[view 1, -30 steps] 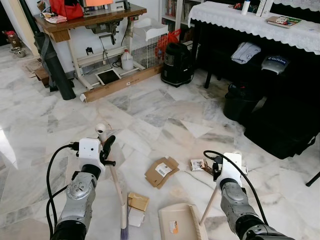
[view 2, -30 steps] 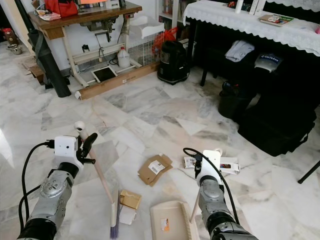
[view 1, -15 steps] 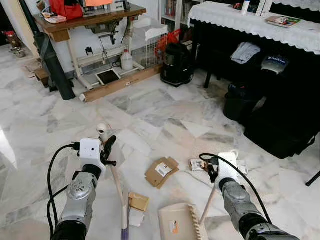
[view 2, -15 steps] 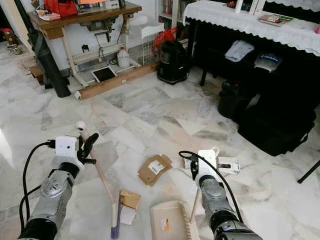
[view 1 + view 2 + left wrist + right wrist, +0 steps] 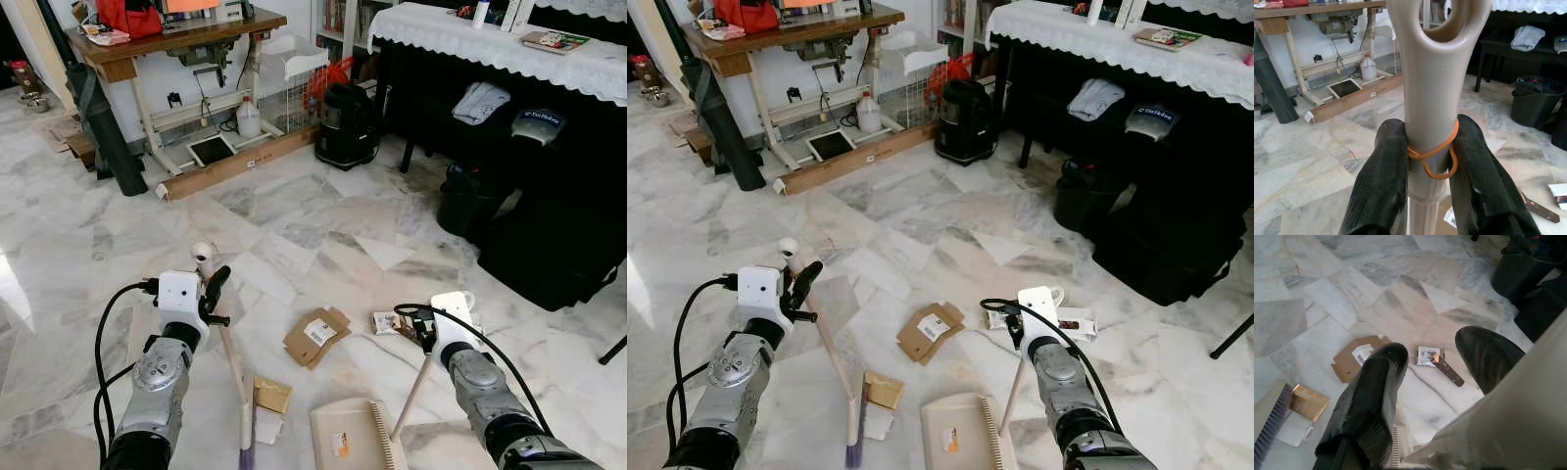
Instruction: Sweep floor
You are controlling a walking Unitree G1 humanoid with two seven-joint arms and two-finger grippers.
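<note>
My left gripper (image 5: pixel 210 293) is shut on a beige broom handle (image 5: pixel 1432 98) just below its looped top, at an orange rubber band. The broom slants down to its brush (image 5: pixel 244 452) on the marble floor. My right gripper (image 5: pixel 429 339) holds the long handle (image 5: pixel 412 395) of a beige dustpan (image 5: pixel 345 437) resting on the floor near me. Between them lie a flattened cardboard piece (image 5: pixel 316 336), a small brown card (image 5: pixel 271 395) and a white scrap (image 5: pixel 265 427) beside the brush. A small packet (image 5: pixel 1425 355) with a brown strip lies just past the right gripper.
A sewing table (image 5: pixel 176 39) and wooden plank (image 5: pixel 235 163) stand at the back left, with a black cylinder (image 5: pixel 106 132) leaning nearby. A black vacuum (image 5: pixel 345 122), a black bucket (image 5: pixel 463 201) and a cloth-covered black piano (image 5: pixel 509 59) line the right.
The right gripper and the dustpan handle swayed slightly left, then back right. The left gripper and broom moved a touch sideways. The litter has not moved.
</note>
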